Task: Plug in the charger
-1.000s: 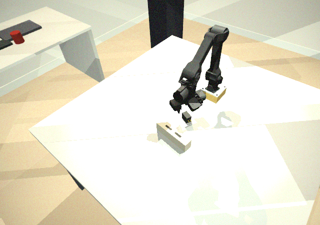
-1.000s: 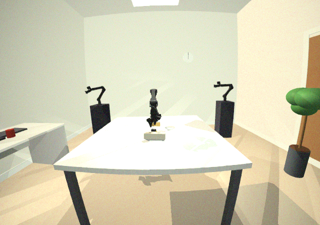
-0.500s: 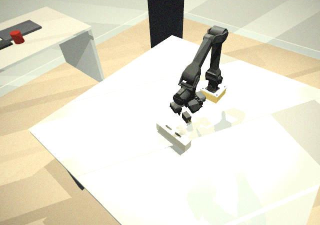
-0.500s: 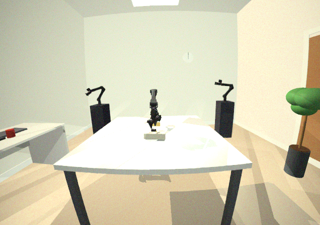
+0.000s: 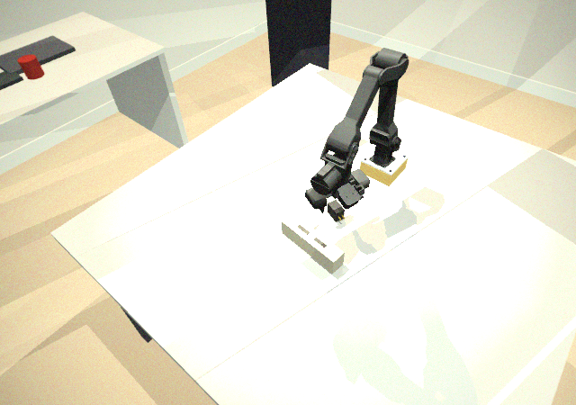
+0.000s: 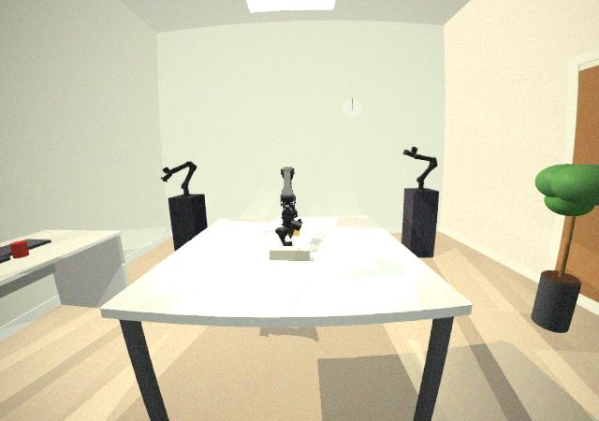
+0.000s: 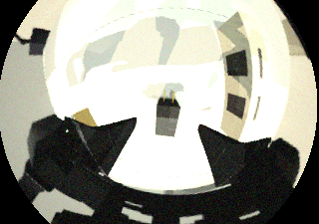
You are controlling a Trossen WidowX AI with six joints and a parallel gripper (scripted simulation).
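The dark two-prong charger (image 5: 336, 210) (image 7: 167, 118) lies on the white table. Its gold prongs (image 7: 168, 96) point up the wrist view, roughly along the power strip's length and not toward the strip. My gripper (image 5: 334, 208) (image 7: 167, 123) is open and empty. It is low over the charger, which shows between the two fingertips in the wrist view, with a gap on both sides. The pale power strip (image 5: 310, 247) (image 6: 289, 254) (image 7: 230, 125) is beside the charger, to its right in the wrist view. Its two outlets (image 5: 303, 229) (image 5: 319, 242) show as dark recesses, both unfilled.
My arm's yellow base block (image 5: 383, 173) (image 7: 85, 116) stands behind the gripper. A side desk (image 5: 116, 42) (image 6: 92, 242) with a red cup (image 5: 31, 67) (image 6: 20, 249) and dark flat items is off to the left. Two other arms on black pedestals stand farther back.
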